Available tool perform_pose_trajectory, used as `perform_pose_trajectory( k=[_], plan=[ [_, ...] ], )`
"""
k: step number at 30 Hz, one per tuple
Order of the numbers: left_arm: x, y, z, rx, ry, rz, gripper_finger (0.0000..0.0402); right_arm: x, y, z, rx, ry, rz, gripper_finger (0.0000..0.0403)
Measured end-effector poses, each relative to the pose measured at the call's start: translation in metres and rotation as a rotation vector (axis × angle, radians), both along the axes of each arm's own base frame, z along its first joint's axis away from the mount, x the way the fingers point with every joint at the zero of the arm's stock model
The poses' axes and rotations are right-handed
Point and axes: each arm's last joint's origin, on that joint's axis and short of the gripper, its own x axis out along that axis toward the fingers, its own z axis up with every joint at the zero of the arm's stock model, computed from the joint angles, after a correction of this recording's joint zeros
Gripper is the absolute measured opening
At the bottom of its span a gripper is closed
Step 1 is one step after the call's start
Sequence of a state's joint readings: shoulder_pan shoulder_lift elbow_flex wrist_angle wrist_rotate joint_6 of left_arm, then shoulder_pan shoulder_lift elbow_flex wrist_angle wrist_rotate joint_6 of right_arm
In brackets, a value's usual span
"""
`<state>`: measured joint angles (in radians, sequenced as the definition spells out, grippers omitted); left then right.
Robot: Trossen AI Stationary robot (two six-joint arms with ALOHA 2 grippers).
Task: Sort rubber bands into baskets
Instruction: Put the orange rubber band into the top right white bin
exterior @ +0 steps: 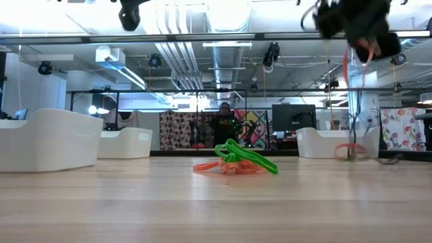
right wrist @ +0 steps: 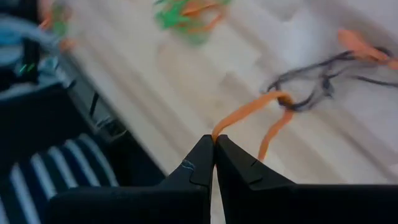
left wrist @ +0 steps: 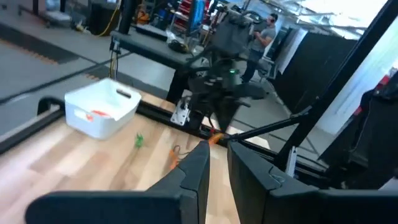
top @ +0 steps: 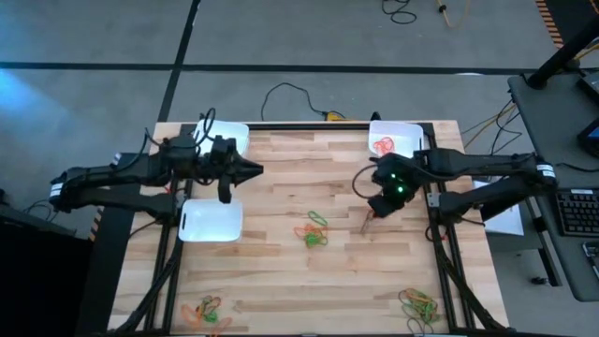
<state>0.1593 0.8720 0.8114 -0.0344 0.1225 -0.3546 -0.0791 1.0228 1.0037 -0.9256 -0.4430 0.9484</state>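
Presently: right gripper [right wrist: 214,140] raised above worktop [top: 281,187].
Fingers pinch an orange rubber band [right wrist: 249,111]; left gripper [left wrist: 214,155] hovers, fingers nearly together, empty.

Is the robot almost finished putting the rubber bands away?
Not yet. Some orange bands already lie in the far right basket. The right gripper is shut on an orange band, lifted above the table. The left gripper waits, holding nothing. Piles remain at the table's middle and both near corners.
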Motion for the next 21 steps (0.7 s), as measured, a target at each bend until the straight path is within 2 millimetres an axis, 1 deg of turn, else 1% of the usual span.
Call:
perform_pose_trajectory(
  k=[3,6,9,12,14,17,21],
  plan=[
    [0.007,0.001,0.007,0.046,0.032,-0.006,0.0042,0.001,0.011,0.013,-0.045,-0.050,0.051,0.0009],
    [0.014,0.002,0.011,0.078,0.081,-0.012,0.0042,0.001,0.014,0.020,-0.097,-0.068,0.039,0.0009],
    [0.020,0.003,0.015,0.093,0.104,-0.016,0.0042,-0.001,0.012,0.019,-0.143,-0.048,0.012,0.0009],
    [0.023,0.004,0.013,0.090,0.124,-0.018,0.0042,-0.003,0.010,0.013,-0.203,-0.009,-0.027,0.0009],
    [0.023,0.004,0.012,0.089,0.127,-0.019,0.0042,-0.004,0.005,0.009,-0.275,0.026,-0.104,0.0009],
    [0.022,0.003,0.012,0.082,0.129,-0.028,0.0042,-0.004,-0.006,0.009,-0.392,0.047,-0.267,0.0009],
    [0.020,0.002,0.014,0.079,0.118,-0.043,0.0042,-0.006,-0.030,0.015,-0.533,0.058,-0.436,0.0009]
  ],
)
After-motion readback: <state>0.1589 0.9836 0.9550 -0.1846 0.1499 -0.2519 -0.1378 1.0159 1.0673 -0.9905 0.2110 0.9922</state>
